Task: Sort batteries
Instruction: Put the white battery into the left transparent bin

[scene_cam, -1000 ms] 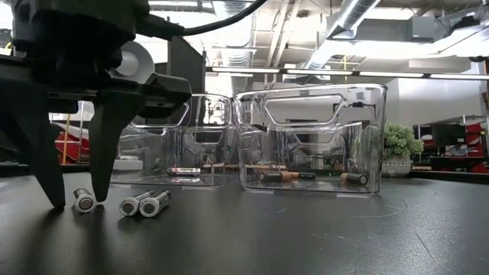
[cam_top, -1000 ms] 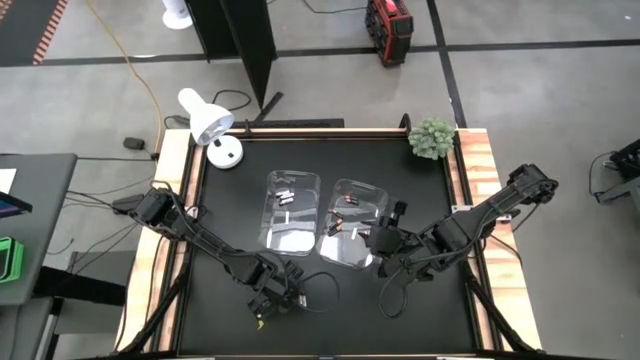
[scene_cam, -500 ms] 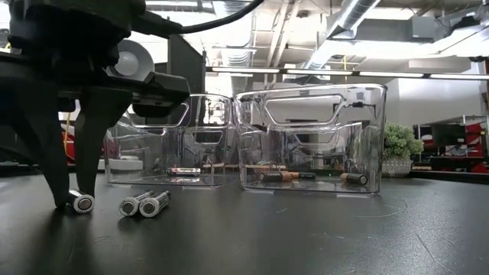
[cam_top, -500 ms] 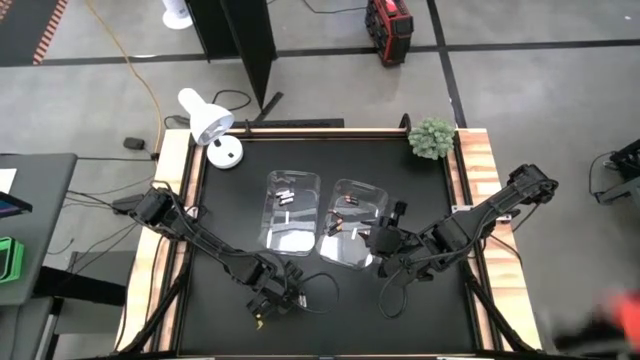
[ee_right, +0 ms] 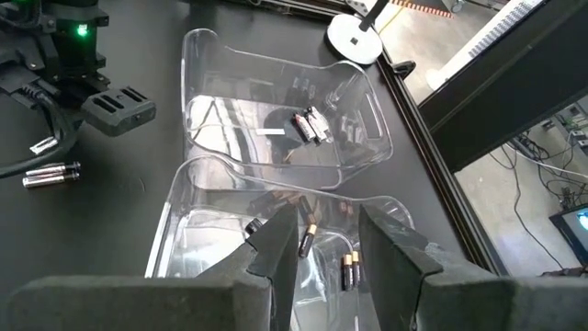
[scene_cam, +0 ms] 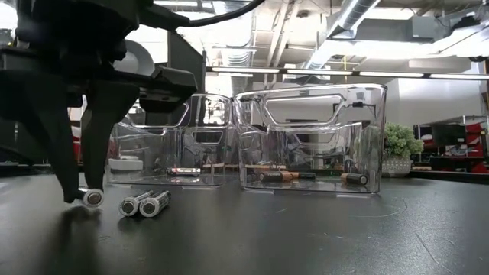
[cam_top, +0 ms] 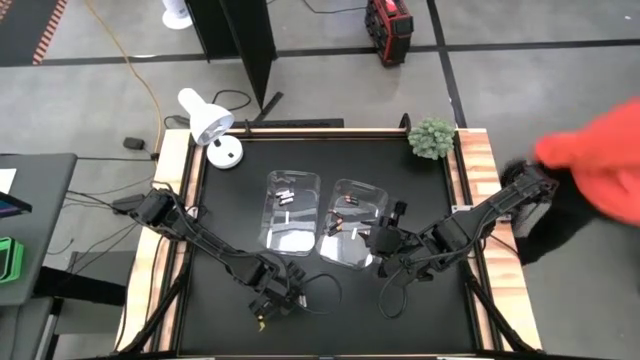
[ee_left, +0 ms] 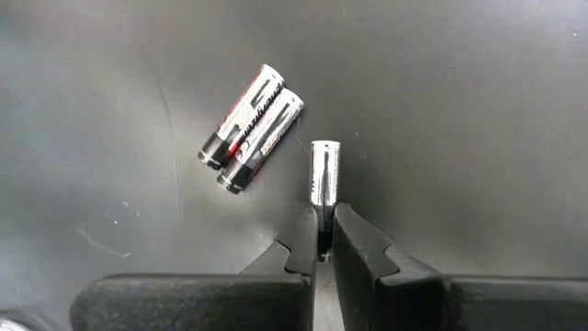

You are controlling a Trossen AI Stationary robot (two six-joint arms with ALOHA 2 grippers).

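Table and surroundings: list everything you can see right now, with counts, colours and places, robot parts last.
Silver batteries: two, side by side on the mat near the left gripper.
Gripped battery: one, silver, between the left fingers.
Left bin: one, clear, mid-table, a few batteries inside.
Right bin: one, clear, beside it, holding dark copper-ended batteries.
Lamp: one, white, back left corner.
Plant: one, green, back right corner.
Person: one, red blur, right of the table.
Left gripper: shut on the gripped battery, front left.
Right gripper: open, over the right bin.
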